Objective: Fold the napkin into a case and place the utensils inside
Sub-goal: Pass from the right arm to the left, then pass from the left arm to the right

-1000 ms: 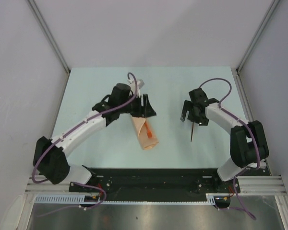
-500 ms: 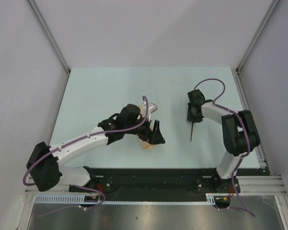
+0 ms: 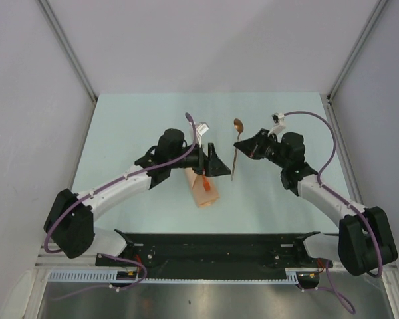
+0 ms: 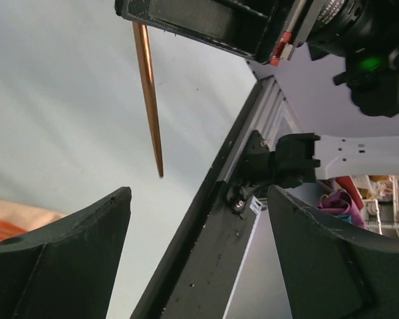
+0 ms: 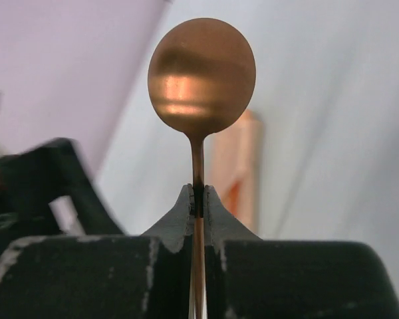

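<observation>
Only the right wrist view shows the grip itself: the right fingers (image 5: 169, 232) are pinched shut on the thin neck of the spoon (image 5: 201, 76), its round coppery-brown bowl standing just beyond their tips. Only the top view shows the whole layout: the left fingers (image 3: 217, 166) are spread wide, just beside the spoon's handle, with the case (image 3: 206, 193) at their near side, partly under them. The case is a narrow peach-orange folded strip on the worktop (image 3: 133, 126), with a reddish streak (image 3: 204, 182) along it. The left wrist view shows the handle's pointed end hanging beyond and between the spread left fingers, with cloth showing past one of them.
</observation>
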`<control>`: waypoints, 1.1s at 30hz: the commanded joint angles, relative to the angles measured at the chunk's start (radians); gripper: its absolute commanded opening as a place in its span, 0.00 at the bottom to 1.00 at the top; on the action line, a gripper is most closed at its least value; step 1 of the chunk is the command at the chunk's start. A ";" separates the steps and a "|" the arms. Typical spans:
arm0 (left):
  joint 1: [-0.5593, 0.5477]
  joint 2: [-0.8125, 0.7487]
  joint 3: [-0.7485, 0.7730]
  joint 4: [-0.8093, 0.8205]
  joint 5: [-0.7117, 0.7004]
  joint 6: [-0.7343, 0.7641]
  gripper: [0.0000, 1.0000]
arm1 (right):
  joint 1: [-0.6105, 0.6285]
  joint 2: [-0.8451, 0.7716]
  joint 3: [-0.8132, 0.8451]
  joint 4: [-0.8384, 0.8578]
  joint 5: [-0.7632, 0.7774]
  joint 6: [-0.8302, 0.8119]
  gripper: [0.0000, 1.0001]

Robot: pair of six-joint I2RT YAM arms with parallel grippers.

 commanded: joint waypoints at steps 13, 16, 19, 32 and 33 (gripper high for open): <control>0.029 0.009 0.009 0.096 0.097 -0.046 0.30 | 0.155 0.036 -0.145 0.873 -0.099 0.602 0.00; 0.038 -0.011 0.051 -0.071 0.053 0.058 0.02 | 0.146 0.016 -0.134 0.774 -0.133 0.578 0.14; 0.029 -0.052 0.116 -0.309 -0.133 0.247 0.00 | 0.080 -0.027 -0.052 0.412 -0.234 0.428 0.42; -0.178 -0.177 0.094 -0.511 -0.799 0.674 0.00 | -0.084 0.153 0.614 -0.823 -0.338 -0.129 0.96; -0.189 -0.175 0.097 -0.514 -0.813 0.677 0.00 | -0.070 0.178 0.726 -0.869 -0.326 -0.147 0.95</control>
